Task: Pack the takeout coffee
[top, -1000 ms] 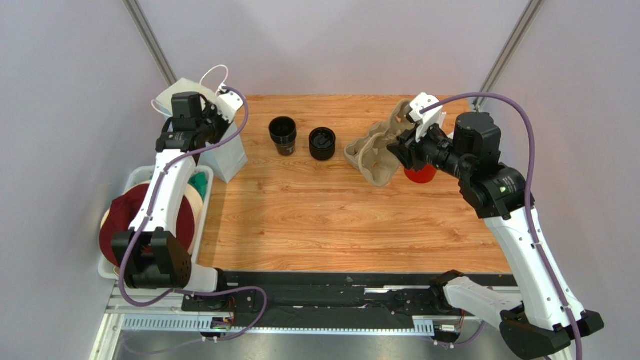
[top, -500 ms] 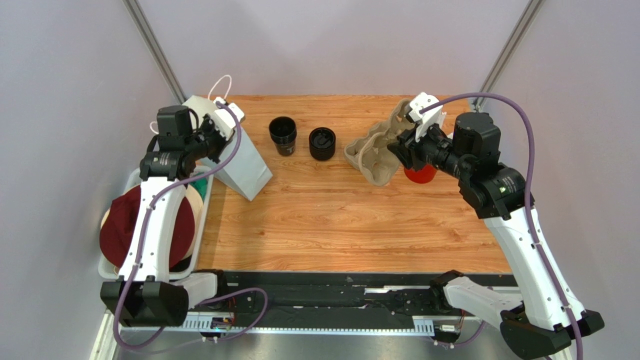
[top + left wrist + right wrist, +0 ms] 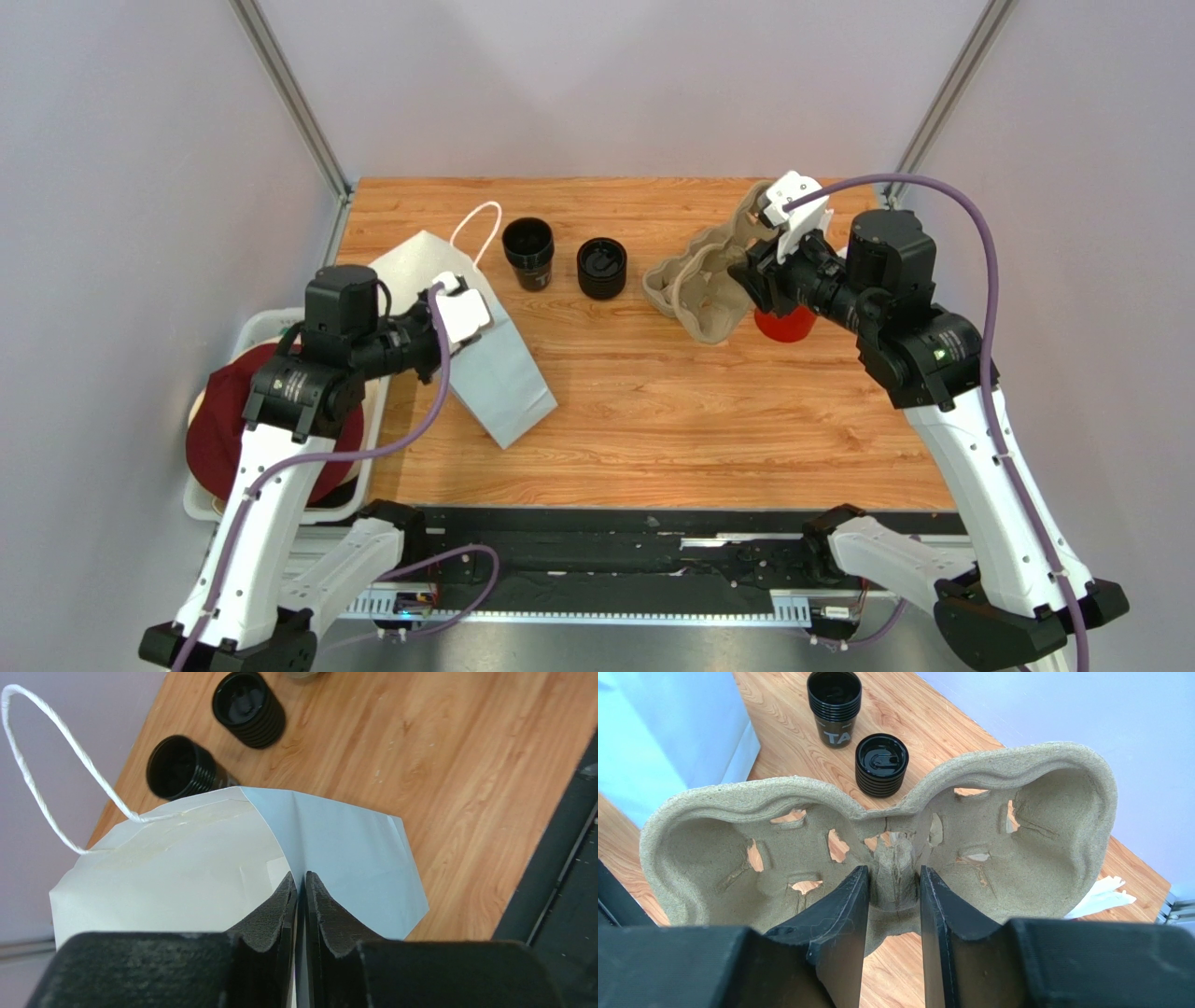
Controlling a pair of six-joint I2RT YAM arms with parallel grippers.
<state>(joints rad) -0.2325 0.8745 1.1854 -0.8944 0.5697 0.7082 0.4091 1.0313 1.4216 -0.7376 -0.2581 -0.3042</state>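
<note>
At the far edge of the bench, about midway along: the coffee, upright, lid on, untouched. Just to its left, close but not quite touching: a slightly taller black cup, open-topped, also upright. Neither one in any grip.

Over on the left side, near the left edge: the bag, tipped on a slant, white face up, shaded side panel toward the near edge, with its handle looping out toward the far edge, just short of the open cup. Pinched at a crease by the left jaws, squeezed almost together with only paper between the pads. Flat on the wood or partly lifted? Lifted, at least at the pinched end.

Across on the right side, toward the far right corner: the carrier, moulded pulp, tipped up on edge, with two hollow wells facing the right wrist camera. Clamped by the right jaws on its middle post, with a finger on either side. Behind and below it, partly hidden: a red cup. Well apart from the bag, with coffee and open cup in between along the far edge.

Off the left edge, beside the left arm: a white bin with something maroon inside.
</note>
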